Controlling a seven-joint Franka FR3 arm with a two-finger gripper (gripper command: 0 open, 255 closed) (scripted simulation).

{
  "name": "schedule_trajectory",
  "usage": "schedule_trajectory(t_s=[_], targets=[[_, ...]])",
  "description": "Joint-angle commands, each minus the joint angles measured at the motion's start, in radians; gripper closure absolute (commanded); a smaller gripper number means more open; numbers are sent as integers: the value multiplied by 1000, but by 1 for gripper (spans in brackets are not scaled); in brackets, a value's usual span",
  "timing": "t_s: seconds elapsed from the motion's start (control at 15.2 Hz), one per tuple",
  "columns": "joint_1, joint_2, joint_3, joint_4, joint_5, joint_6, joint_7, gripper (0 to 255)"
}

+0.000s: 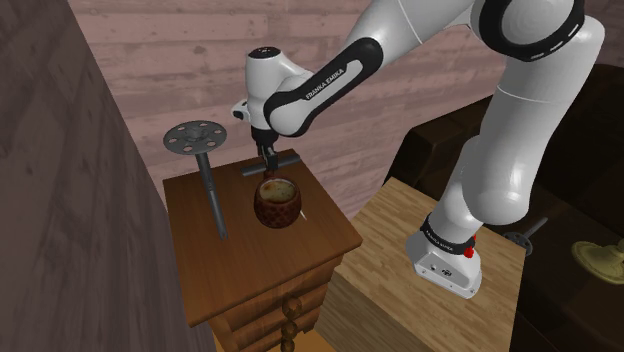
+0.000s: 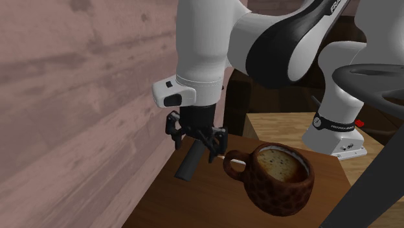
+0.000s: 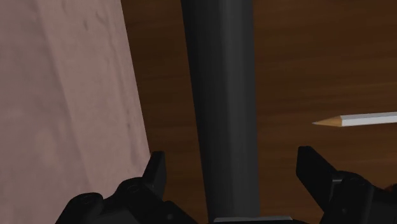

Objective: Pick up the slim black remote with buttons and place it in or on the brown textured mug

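The slim black remote [image 1: 283, 160] lies at the back of the brown wooden table [image 1: 250, 262], close to the pink plank wall. My gripper [image 1: 267, 158] is down over it and open. In the wrist view the remote [image 3: 222, 95] runs between the two fingers [image 3: 155, 170], with a gap on each side. The brown textured mug [image 1: 278, 203] stands upright just in front of the remote, with brown liquid inside. From the second exterior view the gripper [image 2: 206, 144] hangs over the remote [image 2: 190, 162], and the mug [image 2: 278, 178] is to its right, handle toward the gripper.
A white pencil [image 3: 356, 119] lies on the table beside the remote. A grey disc on a thin pole [image 1: 197, 136] leans over the table's left part. The pink wall [image 1: 180, 50] is right behind the gripper. My stand [image 1: 400, 260] adjoins the table's right side.
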Motion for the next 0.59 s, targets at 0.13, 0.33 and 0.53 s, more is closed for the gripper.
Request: schedule_trajectory(t_s=[0.13,0.33,0.53], targets=[[0,2,0,0,0,3,0,0],[0,2,0,0,0,2,0,255],[0,2,0,0,0,3,0,255]])
